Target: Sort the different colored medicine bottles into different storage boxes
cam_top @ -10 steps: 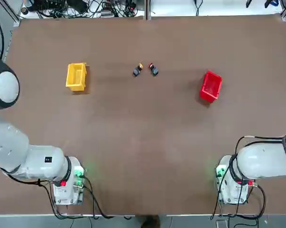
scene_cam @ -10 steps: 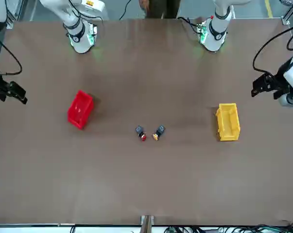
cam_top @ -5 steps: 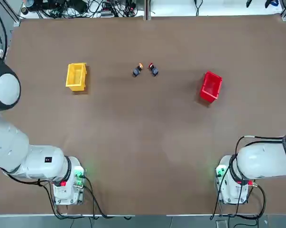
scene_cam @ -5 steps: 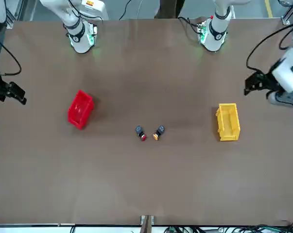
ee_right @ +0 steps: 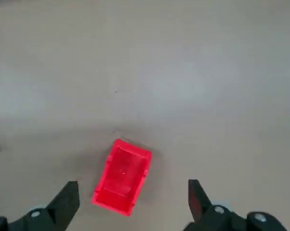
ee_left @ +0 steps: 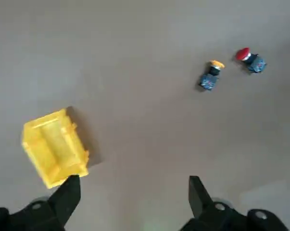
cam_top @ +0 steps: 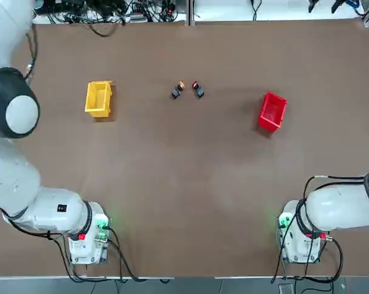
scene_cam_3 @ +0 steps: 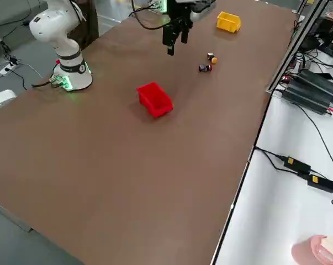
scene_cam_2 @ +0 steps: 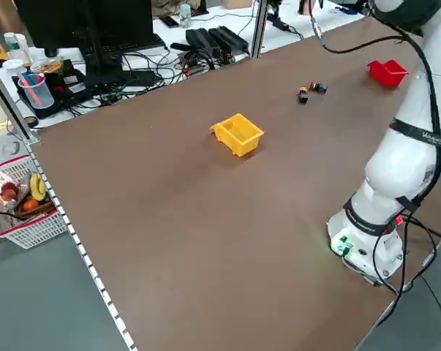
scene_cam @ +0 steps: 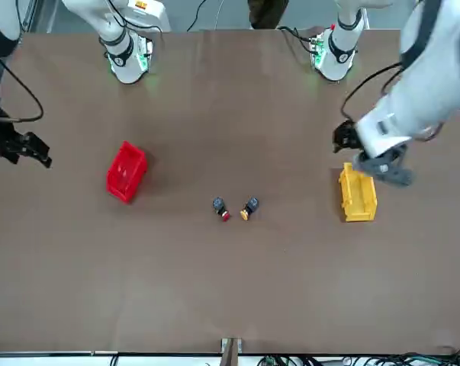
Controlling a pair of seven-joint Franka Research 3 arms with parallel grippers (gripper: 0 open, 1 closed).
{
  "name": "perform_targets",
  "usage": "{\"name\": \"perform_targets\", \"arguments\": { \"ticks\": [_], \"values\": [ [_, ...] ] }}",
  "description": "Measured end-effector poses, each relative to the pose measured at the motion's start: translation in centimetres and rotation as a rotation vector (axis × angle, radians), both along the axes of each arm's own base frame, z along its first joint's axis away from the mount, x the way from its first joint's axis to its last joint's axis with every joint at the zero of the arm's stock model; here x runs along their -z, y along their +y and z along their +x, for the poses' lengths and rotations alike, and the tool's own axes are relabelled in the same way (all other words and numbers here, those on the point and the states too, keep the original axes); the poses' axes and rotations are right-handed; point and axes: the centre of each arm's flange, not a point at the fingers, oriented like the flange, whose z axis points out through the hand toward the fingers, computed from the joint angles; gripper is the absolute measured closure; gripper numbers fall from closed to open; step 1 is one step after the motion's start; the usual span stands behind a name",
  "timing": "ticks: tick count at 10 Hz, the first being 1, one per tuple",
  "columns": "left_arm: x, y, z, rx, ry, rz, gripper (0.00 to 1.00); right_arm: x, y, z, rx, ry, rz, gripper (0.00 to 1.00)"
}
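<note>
Both arms are glossy white, built of rounded segments with dark grey-black joint bands. The left arm's round base [cam_top: 86, 236] glows with green lights, carries a small red fitting, and trails black cables; the right arm's base [cam_top: 297, 236] looks the same. The left gripper [ee_left: 132, 192] and right gripper [ee_right: 132, 192] have matte black wedge-shaped fingers [ee_left: 68, 197].

Left gripper [ee_left: 130, 192] hung raised above the table on the robot's left side, fingers spread wide, nothing between them. Right gripper [ee_right: 130, 192] likewise raised at the right side, fingers apart, empty. Both wrists pointed downward. Bases sat at near table edge.
</note>
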Motion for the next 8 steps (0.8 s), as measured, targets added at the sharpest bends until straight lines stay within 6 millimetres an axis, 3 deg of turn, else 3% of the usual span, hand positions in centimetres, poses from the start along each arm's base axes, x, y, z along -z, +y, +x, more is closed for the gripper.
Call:
{"name": "perform_targets", "arguments": {
  "ticks": [1,3,5,8],
  "values": [
    [3.0,-3.8,-0.1,0.038,0.009,0.017,0.01,1.3,1.4,0.6,-0.021,0.009,0.006,0.0],
    [7.8,-9.4,-0.7,0.09,0.019,0.045,0.03,3.8,3.5,1.8,-0.052,0.034,0.004,0.0],
    [12.3,-12.9,-0.2,0.096,-0.007,0.013,0.03,5.4,4.0,2.4,-0.06,0.053,0.001,0.0],
    [22.2,-17.9,-0.1,0.07,-0.043,0.006,0.06,7.4,4.8,3.4,-0.071,0.051,0.0,0.0]
  ]
}}
